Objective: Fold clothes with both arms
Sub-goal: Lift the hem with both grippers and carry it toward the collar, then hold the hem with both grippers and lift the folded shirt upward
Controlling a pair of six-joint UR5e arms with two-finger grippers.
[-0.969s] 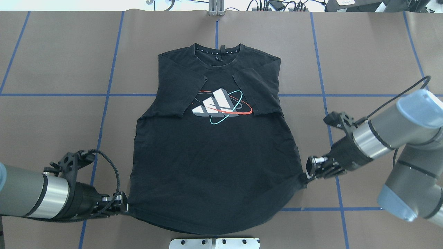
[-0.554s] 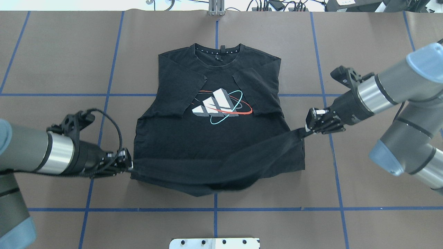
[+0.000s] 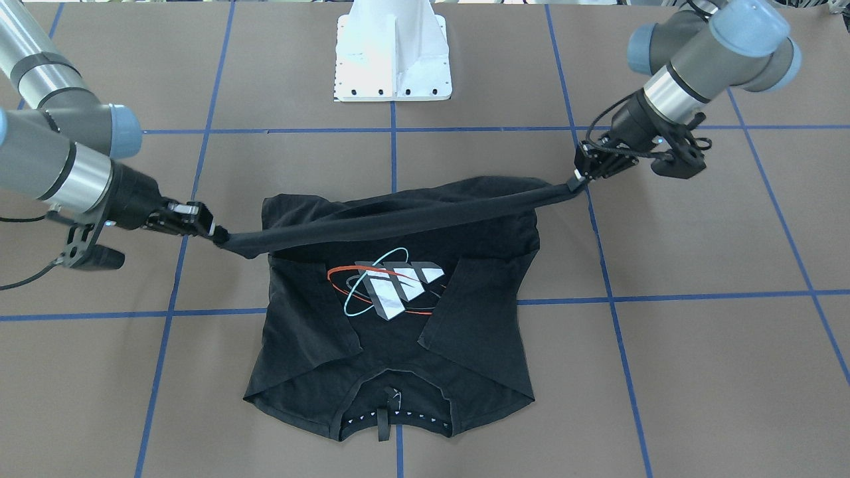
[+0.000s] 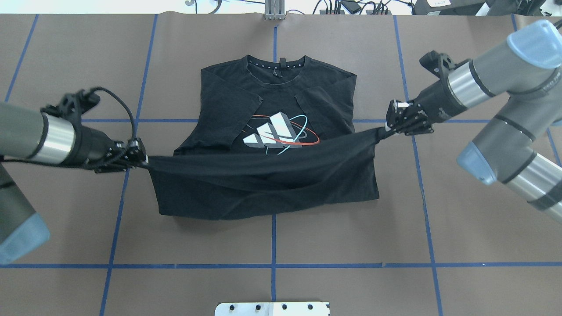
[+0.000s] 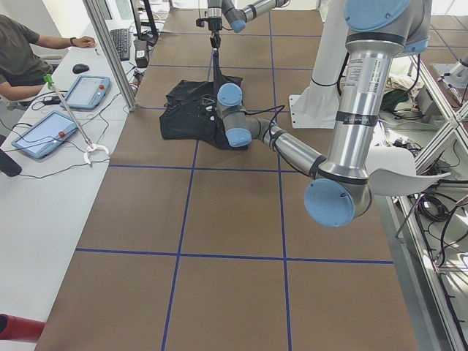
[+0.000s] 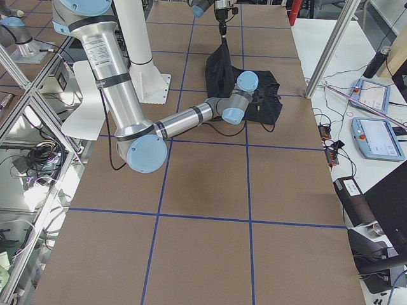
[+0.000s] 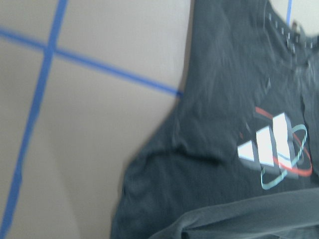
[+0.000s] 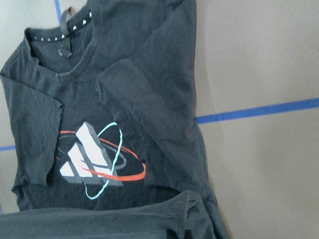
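The black T-shirt (image 4: 276,94) lies flat on the brown table, collar at the far side and both sleeves folded in over the chest. Its grey-white graphic (image 4: 274,134) partly shows. My left gripper (image 4: 141,161) is shut on the hem's left corner. My right gripper (image 4: 386,131) is shut on the hem's right corner. The hem hangs as a taut, sagging band between them, lifted above the shirt's lower half. In the front-facing view the left gripper (image 3: 576,182) is on the right, the right gripper (image 3: 216,234) on the left, and the band crosses above the shirt (image 3: 398,345). Both wrist views look down on the shirt (image 7: 209,149) (image 8: 144,84).
The white pedestal base (image 3: 393,53) stands at the near table edge behind the shirt. Blue tape lines (image 4: 273,245) grid the brown table. A metal post (image 4: 274,11) and cables sit at the far edge. A seated operator (image 5: 22,51) and tablets are beside the table.
Both grippers have lifted the hem corners and carried them away from the robot toward the collar. The lower part of the shirt has doubled over, and the hem now hangs just below the graphic.
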